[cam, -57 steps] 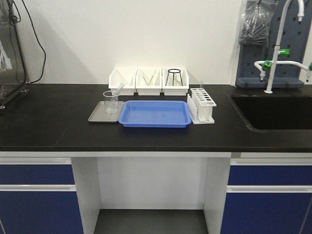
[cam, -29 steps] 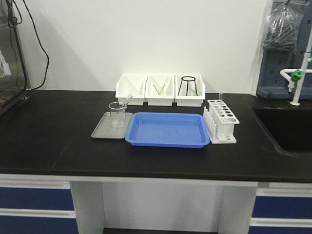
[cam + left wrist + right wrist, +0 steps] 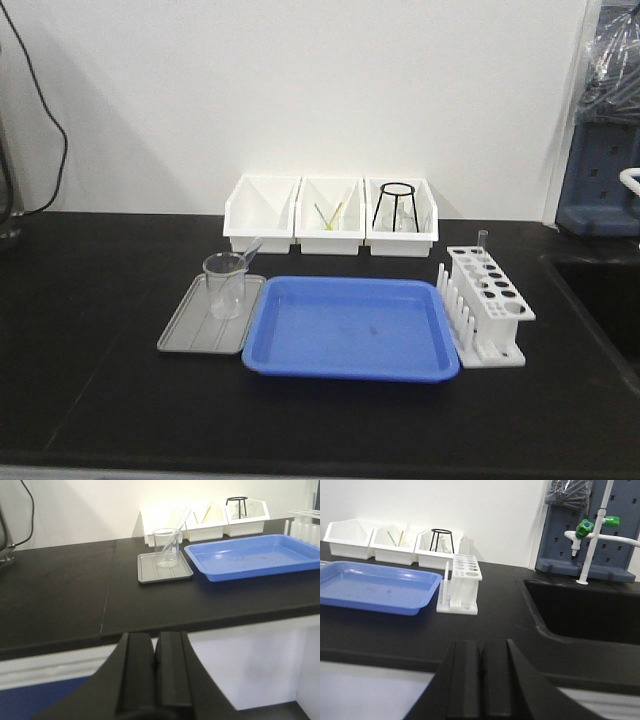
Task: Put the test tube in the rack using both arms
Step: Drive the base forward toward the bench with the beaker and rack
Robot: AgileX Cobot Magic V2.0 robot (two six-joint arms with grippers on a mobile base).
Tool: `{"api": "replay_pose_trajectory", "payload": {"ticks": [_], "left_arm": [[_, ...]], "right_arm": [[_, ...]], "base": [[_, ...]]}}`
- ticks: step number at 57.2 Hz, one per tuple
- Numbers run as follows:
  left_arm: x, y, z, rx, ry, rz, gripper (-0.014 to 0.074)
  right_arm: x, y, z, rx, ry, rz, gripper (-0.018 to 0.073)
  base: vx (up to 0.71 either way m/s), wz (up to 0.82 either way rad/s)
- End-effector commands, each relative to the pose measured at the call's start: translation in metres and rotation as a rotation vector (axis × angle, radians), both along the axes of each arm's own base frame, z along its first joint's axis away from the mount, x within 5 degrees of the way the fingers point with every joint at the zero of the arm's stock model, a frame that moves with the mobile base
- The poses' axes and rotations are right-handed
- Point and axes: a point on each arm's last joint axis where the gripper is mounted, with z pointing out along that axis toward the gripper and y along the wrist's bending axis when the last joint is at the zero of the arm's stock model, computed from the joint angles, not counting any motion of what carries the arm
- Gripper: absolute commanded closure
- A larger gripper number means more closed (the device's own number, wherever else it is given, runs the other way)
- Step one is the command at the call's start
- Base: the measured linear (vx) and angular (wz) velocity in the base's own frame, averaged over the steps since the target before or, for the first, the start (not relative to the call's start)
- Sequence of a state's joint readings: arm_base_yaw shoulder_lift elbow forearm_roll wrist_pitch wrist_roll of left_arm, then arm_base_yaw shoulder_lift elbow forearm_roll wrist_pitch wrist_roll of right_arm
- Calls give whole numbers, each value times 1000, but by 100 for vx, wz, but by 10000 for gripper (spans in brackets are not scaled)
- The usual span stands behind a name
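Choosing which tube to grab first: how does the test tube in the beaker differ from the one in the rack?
The beaker tube leans tilted against the beaker rim, left of the blue tray; the rack tube stands upright in a rear hole of the rack, right of that tray. Both are slender clear glass.

Brightly, evenly lit from above; faintly shadowed on the wall point(image 3: 120, 150); softly blurred throughout; sheened across the worktop point(image 3: 60, 590).

setting: lab | black bench point(image 3: 100, 330) | test tube rack point(image 3: 487, 303) | beaker point(image 3: 225, 285) | sink point(image 3: 585, 610) with green-handled tap point(image 3: 583, 529)
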State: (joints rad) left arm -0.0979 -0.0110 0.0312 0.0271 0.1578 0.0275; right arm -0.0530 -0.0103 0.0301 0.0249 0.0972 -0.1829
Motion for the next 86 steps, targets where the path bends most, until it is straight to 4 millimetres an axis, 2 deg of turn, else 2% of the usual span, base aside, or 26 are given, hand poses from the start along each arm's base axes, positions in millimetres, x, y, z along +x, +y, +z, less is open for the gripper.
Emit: {"api": "replay_pose_trajectory", "payload": {"ticks": [1,54,86], "left_arm": [[-2,0,18,-23,-120,-2,603],[-2,0,18,-23,-120,-2,603],[-2,0,18,-23,-120,-2,603]], "right_arm": [[0,0,1,-19,-70,-7,570],[0,0,1,-19,-69,-7,570],[0,0,1,-19,-69,-7,570]], "base": [[43,-4],[37,-3],[10,-3]]}}
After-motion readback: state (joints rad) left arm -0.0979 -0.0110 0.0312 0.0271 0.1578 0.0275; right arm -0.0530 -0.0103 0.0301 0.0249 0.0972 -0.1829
